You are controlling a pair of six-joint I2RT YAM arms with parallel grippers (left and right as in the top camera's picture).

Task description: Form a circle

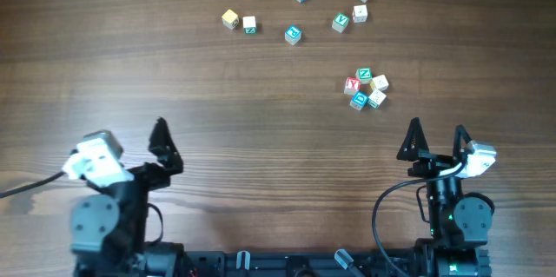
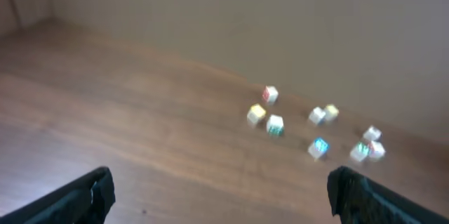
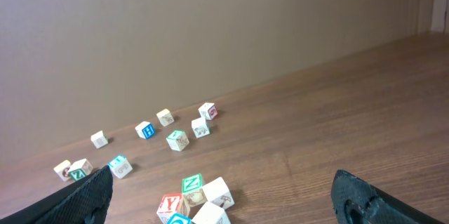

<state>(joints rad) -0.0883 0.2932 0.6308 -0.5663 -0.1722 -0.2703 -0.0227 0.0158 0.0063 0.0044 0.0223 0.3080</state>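
Circle (image 1: 366, 89) of letter cubes, on table (image 1: 217, 95)

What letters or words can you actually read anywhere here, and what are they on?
"Y", red: red-letter cube in the circle.
"N", green: green-letter cube in the circle.
"H", blue: blue-letter loose cube.
"Y", green: green-letter loose cube.
"D", blue: blue-letter cube in the circle.
Print on the other cubes is too small or blurred to read.

A dark wood-grain table (image 1: 174, 69) meets a plain beige wall (image 3: 175, 34).
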